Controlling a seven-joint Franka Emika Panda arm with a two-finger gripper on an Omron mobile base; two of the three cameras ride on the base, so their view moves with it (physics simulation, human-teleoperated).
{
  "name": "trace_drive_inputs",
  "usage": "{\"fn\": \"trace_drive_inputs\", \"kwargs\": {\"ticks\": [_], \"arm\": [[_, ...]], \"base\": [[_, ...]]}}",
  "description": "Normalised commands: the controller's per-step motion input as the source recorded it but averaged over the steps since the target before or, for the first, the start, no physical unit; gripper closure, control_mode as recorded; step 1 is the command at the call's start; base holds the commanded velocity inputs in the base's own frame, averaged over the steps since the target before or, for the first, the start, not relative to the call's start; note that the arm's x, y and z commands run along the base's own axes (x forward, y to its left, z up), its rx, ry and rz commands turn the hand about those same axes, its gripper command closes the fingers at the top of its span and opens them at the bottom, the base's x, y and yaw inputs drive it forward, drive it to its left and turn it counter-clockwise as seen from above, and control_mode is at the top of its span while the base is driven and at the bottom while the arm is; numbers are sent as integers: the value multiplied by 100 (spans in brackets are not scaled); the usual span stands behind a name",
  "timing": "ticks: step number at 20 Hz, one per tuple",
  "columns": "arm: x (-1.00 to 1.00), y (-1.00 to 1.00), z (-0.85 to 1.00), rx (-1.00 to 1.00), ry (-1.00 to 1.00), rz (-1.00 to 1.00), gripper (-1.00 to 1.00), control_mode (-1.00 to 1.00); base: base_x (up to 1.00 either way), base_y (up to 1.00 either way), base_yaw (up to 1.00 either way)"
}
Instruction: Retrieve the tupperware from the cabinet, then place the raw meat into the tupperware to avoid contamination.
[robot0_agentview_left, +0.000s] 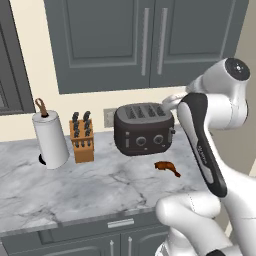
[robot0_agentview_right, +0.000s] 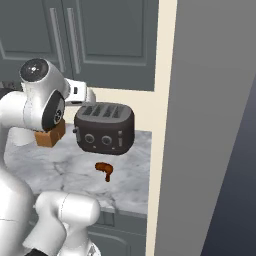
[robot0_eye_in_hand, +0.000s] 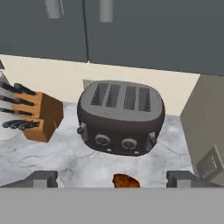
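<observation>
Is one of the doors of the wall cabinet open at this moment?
No, both doors of the wall cabinet are shut flat, with their two silver handles side by side above the toaster.

The arm (robot0_agentview_left: 215, 130) is glossy white with rounded links, a black strip along one link and a dark round joint cap.

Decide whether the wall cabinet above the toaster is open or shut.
Shut. Both panelled doors of the cabinet lie flush, handles side by side, with no shelf showing.
</observation>
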Motion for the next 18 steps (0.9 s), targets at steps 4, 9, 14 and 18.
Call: {"fn": "trace_drive_inputs", "kwargs": {"ticks": [4,9,14,18], "arm": [[-18,4,26,0,-27,3,-100,-100],[-14,1,21,0,-26,4,-100,-100],[-8,0,23,0,-24,3,-100,-100],[-4,0,21,0,-22,2,-100,-100]], "base": [[0,0,0],[0,0,0],[0,0,0],[0,0,0]]}}
